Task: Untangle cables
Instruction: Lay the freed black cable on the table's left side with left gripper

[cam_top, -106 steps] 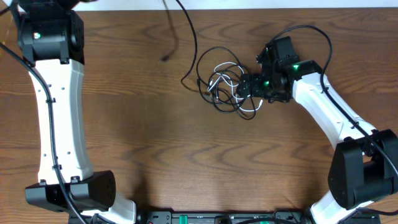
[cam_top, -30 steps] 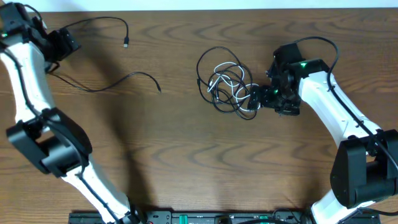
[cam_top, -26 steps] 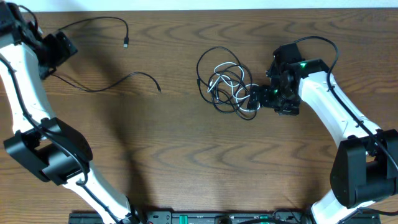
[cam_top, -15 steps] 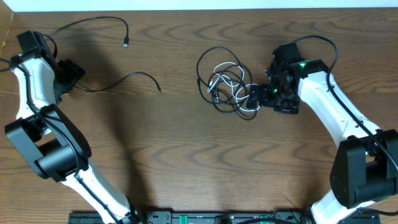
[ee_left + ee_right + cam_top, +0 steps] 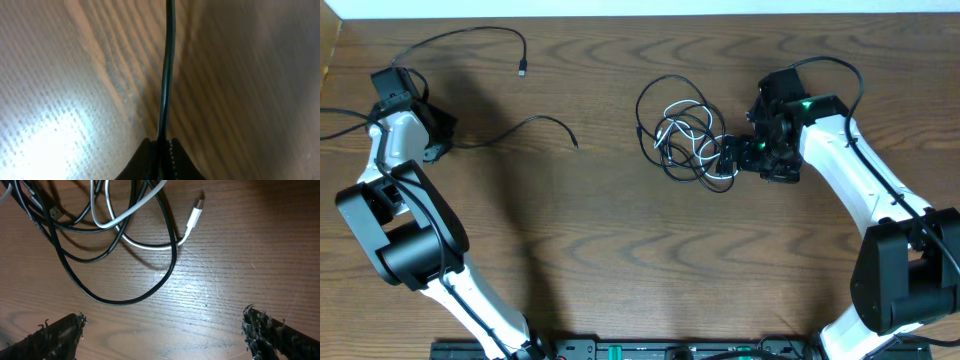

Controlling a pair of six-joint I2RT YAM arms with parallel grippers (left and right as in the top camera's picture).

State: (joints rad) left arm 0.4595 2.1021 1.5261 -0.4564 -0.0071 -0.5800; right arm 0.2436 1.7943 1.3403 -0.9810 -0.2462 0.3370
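One black cable (image 5: 523,68) lies pulled out across the left of the table, apart from the rest. My left gripper (image 5: 434,140) is shut on this cable at the far left; in the left wrist view the cord (image 5: 166,75) runs straight out of the closed jaws (image 5: 162,147). The other cables sit in a tangle (image 5: 685,135) right of centre: black loops around a white cable (image 5: 682,109). My right gripper (image 5: 730,158) is open and empty at the tangle's right edge. The right wrist view shows its fingers (image 5: 162,330) wide apart, just short of a black loop (image 5: 125,299) and the white plug (image 5: 195,214).
The brown wooden table (image 5: 620,250) carries both arms. The right arm's own thick black lead (image 5: 820,50) arcs over its wrist. The robot bases and a black rail (image 5: 650,350) line the front edge.
My left arm has swung in from the far-left corner and down, still holding the pulled-out black cable, which now lies across the left of the table. The right arm and the tangle have not moved in the last second.
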